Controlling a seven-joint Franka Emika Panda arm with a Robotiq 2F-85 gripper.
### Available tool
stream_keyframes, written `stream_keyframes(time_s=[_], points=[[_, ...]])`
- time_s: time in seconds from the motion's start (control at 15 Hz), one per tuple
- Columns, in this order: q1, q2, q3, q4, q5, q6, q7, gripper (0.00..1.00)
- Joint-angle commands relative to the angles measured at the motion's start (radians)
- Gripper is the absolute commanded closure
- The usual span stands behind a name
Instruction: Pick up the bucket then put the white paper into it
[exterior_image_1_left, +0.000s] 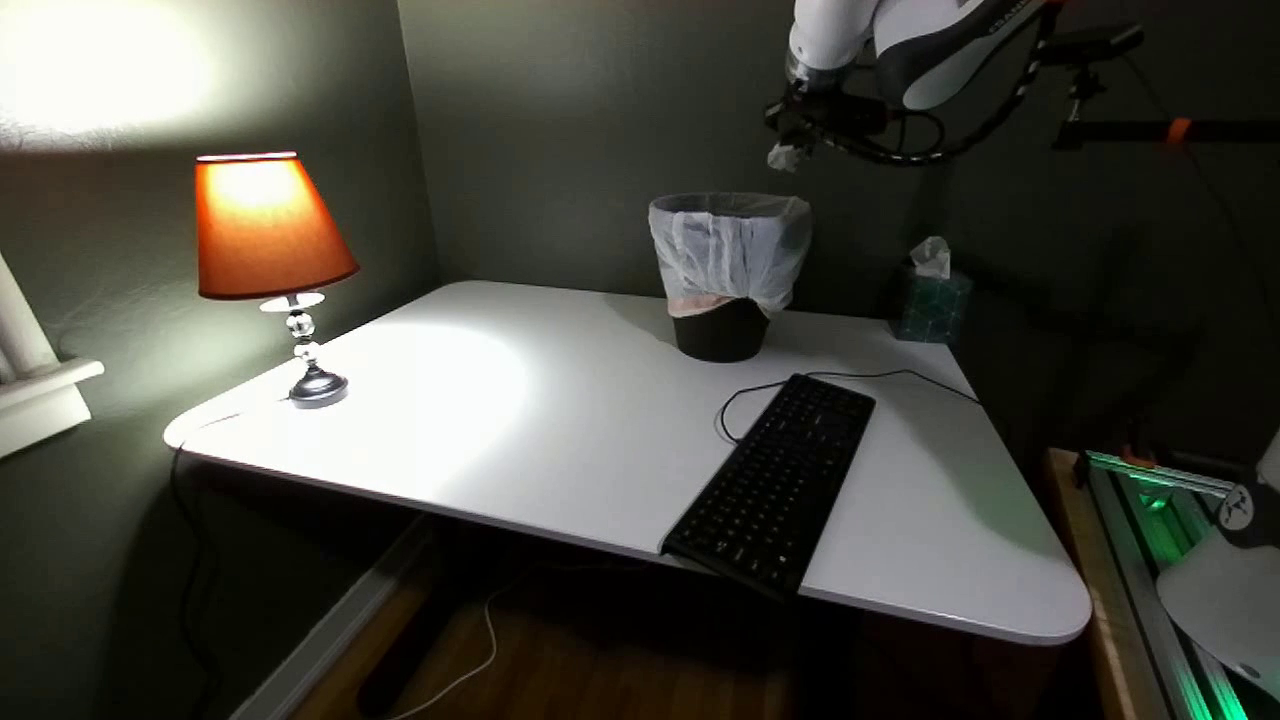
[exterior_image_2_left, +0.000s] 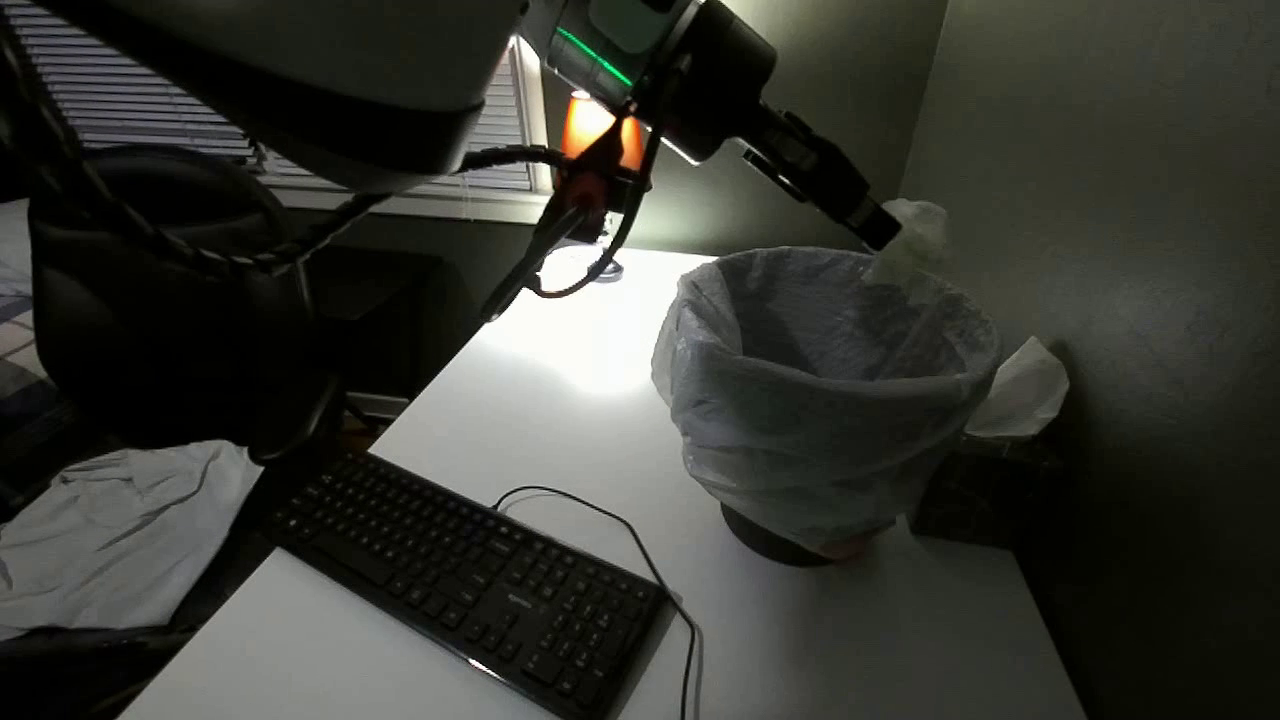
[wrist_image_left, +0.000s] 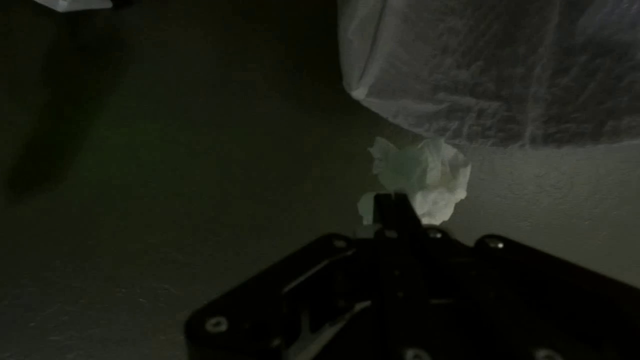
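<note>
One paper (wrist_image_left: 434, 182) in gripper (wrist_image_left: 393, 201), one bucket (exterior_image_1_left: 720, 332)

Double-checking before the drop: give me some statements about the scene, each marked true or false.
1. The gripper holds the white paper. True.
2. A plastic bag lines the bucket. True.
3. The bucket lies on its side. False: it stands upright.
4. The white paper lies loose inside the bucket. False: the gripper has it.
5. The keyboard juts past the edge of the desk. True.
6. Nothing lights the desk. False: a lamp shines on it.
</note>
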Motion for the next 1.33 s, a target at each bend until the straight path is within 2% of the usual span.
stream_keyframes(time_s=[0.0, 0.27, 0.53, 0.67, 0.93, 1.0, 1.07, 1.2, 1.27], points=[[-0.145, -0.007, 0.170, -0.008, 0.031, 0.013, -0.084, 0.73], [-0.252, -0.004, 0.292, -0.001, 0.062, 0.012, -0.157, 0.45], [-0.305, -0.009, 0.348, 0.000, 0.097, 0.007, -0.222, 0.14], [-0.321, -0.013, 0.364, -0.002, 0.134, 0.006, -0.277, 0.01], [-0.341, -0.029, 0.382, -0.010, 0.283, 0.014, -0.468, 0.00], [-0.319, -0.038, 0.358, -0.020, 0.359, 0.020, -0.563, 0.00], [-0.346, -0.043, 0.384, -0.011, 0.432, 0.008, -0.611, 0.00], [-0.350, -0.047, 0.386, 0.011, 0.546, -0.034, -0.656, 0.00], [-0.342, -0.065, 0.394, -0.029, 0.632, -0.037, -0.783, 0.00]])
